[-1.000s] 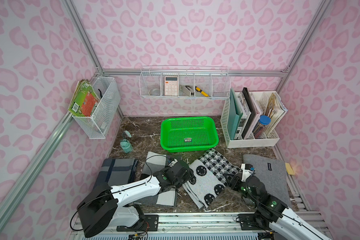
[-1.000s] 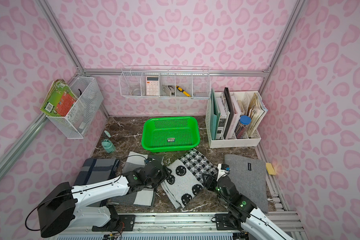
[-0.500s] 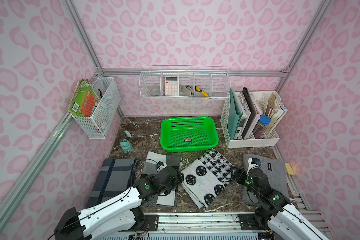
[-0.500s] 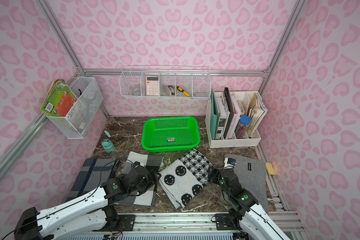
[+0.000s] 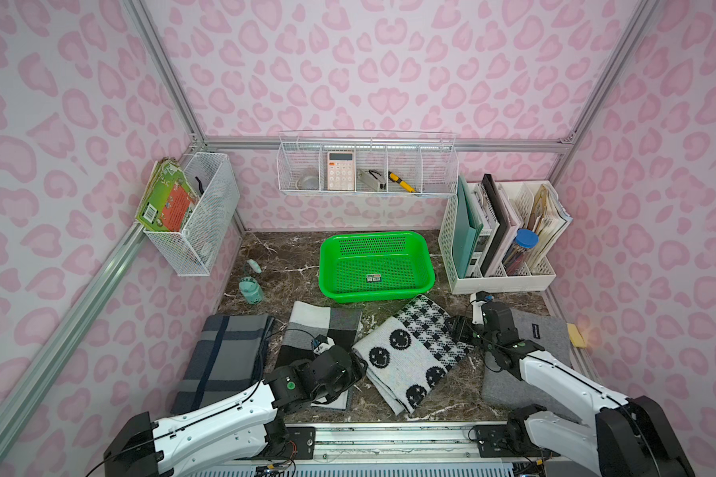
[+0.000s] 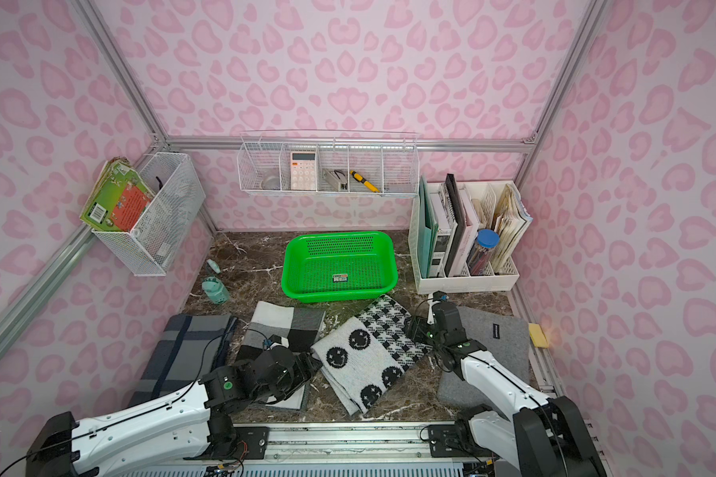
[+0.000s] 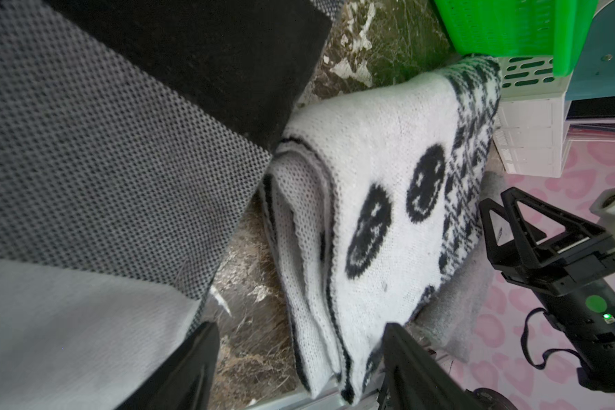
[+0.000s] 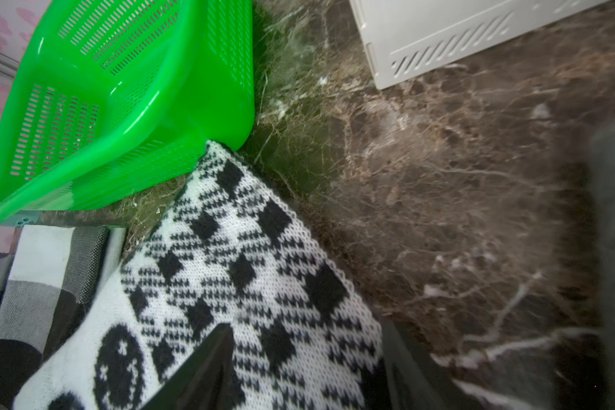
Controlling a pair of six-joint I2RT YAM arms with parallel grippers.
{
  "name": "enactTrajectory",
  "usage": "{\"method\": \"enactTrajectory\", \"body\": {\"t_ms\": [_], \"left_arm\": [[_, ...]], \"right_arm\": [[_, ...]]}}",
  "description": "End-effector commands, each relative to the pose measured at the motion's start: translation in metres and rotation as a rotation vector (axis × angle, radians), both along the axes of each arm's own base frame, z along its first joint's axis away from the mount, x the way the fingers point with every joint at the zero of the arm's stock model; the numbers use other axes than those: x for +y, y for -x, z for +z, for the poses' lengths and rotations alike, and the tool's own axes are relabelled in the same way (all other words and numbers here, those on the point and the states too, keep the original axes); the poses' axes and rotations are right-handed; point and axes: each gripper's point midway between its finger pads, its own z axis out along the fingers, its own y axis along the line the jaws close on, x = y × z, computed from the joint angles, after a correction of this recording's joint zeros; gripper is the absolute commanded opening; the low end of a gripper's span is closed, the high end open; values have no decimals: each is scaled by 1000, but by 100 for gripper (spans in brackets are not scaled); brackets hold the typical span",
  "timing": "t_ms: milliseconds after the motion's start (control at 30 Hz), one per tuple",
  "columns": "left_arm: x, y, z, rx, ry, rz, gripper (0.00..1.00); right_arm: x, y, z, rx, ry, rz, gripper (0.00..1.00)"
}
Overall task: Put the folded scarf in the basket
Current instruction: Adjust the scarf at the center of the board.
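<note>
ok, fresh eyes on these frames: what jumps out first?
The bright green basket at the back middle of the marble table, with only a small sticker inside. Just in front of it lies the folded black-and-white smiley scarf, one corner meeting the basket's front wall. The left gripper and right gripper sit at opposite ends of it, jaws open.

The basket's label sticker [image 5: 373, 279] is too small to read; the left gripper [image 7: 299, 369] fingertips are cut off in the wrist view
</note>
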Motion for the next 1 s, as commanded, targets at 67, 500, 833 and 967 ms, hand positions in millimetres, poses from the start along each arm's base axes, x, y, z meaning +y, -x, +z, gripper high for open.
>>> {"method": "enactTrajectory", "body": {"t_ms": [67,500,833,967], "left_arm": [[-30,-10,1,-16,38,-42,74],[-57,-47,-41,49,4,-16,71],[-69,-95,-31,-6,-56,-61,71],[-48,-95,-31,6,-130,-58,73]], "right_arm": [[9,3,-12,17,5,34,65],[-12,66,-42,99,60,-107,60],[-17,87,-28,48,-12,-161,66],[-25,77,-7,-50,-1,-182,74]]}}
